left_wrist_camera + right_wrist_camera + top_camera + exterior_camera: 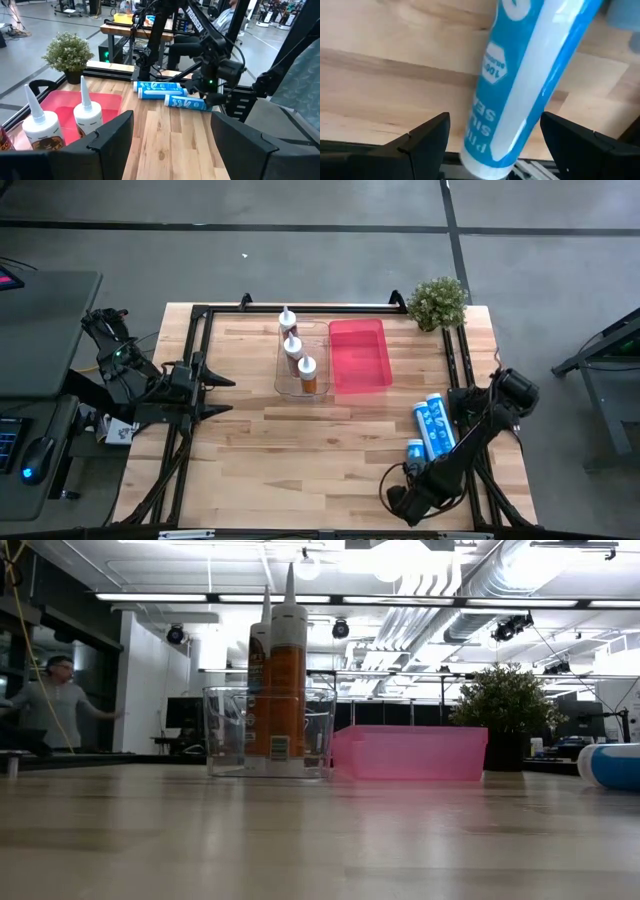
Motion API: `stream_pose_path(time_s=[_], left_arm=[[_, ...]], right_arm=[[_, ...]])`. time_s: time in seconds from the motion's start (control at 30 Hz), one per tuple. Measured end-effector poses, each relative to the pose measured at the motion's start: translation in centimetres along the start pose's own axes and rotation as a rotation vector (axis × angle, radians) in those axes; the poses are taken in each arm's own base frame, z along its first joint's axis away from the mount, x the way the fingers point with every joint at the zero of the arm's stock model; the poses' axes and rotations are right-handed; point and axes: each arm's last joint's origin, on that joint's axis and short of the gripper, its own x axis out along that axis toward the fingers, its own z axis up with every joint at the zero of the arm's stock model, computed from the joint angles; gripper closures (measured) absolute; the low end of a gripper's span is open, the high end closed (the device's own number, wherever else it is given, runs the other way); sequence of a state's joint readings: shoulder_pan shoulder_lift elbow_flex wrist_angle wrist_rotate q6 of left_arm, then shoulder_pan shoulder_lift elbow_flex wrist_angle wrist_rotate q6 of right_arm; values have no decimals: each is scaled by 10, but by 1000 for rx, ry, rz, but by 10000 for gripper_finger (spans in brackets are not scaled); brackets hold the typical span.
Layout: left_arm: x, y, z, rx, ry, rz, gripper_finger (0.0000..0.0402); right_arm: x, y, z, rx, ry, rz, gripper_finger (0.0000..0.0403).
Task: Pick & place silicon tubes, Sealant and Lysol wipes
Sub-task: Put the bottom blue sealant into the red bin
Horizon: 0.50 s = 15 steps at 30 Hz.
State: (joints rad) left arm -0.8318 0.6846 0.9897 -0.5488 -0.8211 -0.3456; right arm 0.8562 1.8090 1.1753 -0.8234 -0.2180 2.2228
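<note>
Your right gripper (492, 132) sits low at the table's near right edge, fingers (425, 137) spread wide w/ a blue-and-white silicone tube (530, 80) lying between them, not pinched. In the high view that arm reaches from its base at the right edge down toward the near side. Count 3 blue tubes (433, 428) lying side by side on the wood just left of that arm. Your left gripper (172, 145) waits at the left side, pointing right across the table, fingers apart, holding nothing. Mid-table at the far side: clear bin (283, 376) w/ 3 sealant cartridges (307, 373) standing upright. Pink tray (360, 355) touches its right side. 1 potted plant (437, 303) at the far right corner.
</note>
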Motion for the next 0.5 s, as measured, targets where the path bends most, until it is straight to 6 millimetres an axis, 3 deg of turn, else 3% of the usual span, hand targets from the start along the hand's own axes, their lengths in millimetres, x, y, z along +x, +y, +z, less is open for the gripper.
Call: stream_pose_path(time_s=[0.33,0.5], left_arm=[[0,0,0,0,-3,10,143],[0,0,0,-4,-4,11,143]], right_arm=[[24,-3,15,9,38,26,100],[33,-3,23,6,79,72,138]])
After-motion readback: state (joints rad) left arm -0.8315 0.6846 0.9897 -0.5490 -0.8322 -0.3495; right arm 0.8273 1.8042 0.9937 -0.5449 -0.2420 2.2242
